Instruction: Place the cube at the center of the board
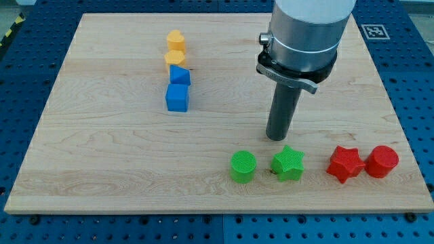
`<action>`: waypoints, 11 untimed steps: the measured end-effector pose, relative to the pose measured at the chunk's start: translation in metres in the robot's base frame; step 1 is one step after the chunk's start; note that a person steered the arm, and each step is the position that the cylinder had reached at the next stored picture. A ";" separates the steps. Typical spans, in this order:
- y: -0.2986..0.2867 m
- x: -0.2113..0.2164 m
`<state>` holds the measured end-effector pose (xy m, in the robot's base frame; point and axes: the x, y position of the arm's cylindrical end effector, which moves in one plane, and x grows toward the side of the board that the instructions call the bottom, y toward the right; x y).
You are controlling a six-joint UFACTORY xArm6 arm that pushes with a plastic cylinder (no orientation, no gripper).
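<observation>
A blue cube (177,97) sits left of the board's middle, with a second blue block (180,75) touching it just above. My tip (277,137) rests on the wooden board (102,156) well to the cube's right and slightly lower. It stands just above the green star (288,163), apart from every block.
Two yellow blocks (175,49) continue the column above the blue ones. A green cylinder (243,167), a red star (344,163) and a red cylinder (382,161) line up along the view's bottom right. The board's edges meet a blue pegboard.
</observation>
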<state>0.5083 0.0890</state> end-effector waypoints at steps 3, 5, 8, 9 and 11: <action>-0.200 -0.013; -0.226 -0.056; -0.099 -0.063; -0.078 -0.064; -0.115 -0.085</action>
